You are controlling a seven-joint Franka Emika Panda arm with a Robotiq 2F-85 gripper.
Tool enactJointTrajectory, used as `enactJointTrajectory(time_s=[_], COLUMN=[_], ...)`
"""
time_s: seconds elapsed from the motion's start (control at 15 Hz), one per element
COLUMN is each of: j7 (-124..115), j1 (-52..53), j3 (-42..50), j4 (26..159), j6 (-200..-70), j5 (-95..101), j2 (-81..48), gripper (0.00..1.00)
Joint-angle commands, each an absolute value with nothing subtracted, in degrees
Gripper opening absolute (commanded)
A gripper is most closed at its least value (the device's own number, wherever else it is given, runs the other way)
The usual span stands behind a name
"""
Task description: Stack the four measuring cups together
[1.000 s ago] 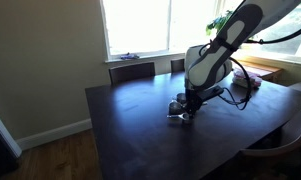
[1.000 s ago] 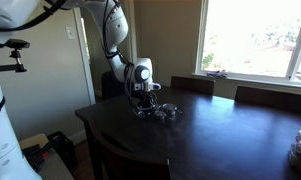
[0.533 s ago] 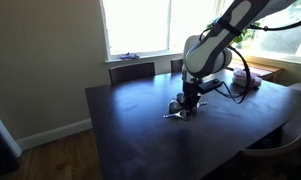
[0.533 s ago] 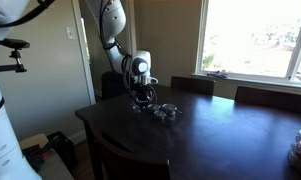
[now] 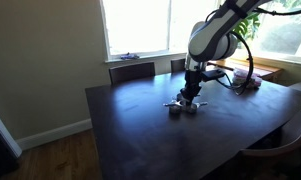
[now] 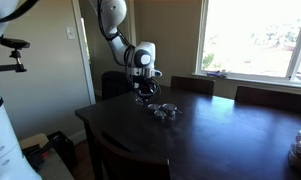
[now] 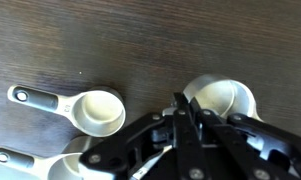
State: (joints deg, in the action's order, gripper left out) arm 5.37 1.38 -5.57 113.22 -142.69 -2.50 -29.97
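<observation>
Three measuring cups (image 7: 98, 110) show in wrist view, two loose on dark table (image 5: 130, 135), unstacked; fourth not made out; gripper (image 7: 180, 102) hovers, fingers pinched shut on a cup; likely held high to carry it to the others

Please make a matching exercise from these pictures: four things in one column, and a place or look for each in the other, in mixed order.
1. table
2. gripper
3. cups
4. chair

a. pale, with handles
b. under the window
c. bears the cups
d. hangs above the cups

Pairs: 1-c; 2-d; 3-a; 4-b
</observation>
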Motion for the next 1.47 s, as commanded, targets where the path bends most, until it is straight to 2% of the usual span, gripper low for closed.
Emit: enactJointTrajectory(time_s=[0.0,0.93,1.4], j7=[5.85,-3.18,-5.01], j1=[-0.14,0.61,0.33], j3=[-5.09,2.02,2.78], j4=[114.10,108.72,104.48], j6=[-141.72,-147.83,-147.20], j5=[-3.75,-1.44,-2.15], j2=[-27.25,-34.50,-39.10], gripper=[0.05,0.04,0.04])
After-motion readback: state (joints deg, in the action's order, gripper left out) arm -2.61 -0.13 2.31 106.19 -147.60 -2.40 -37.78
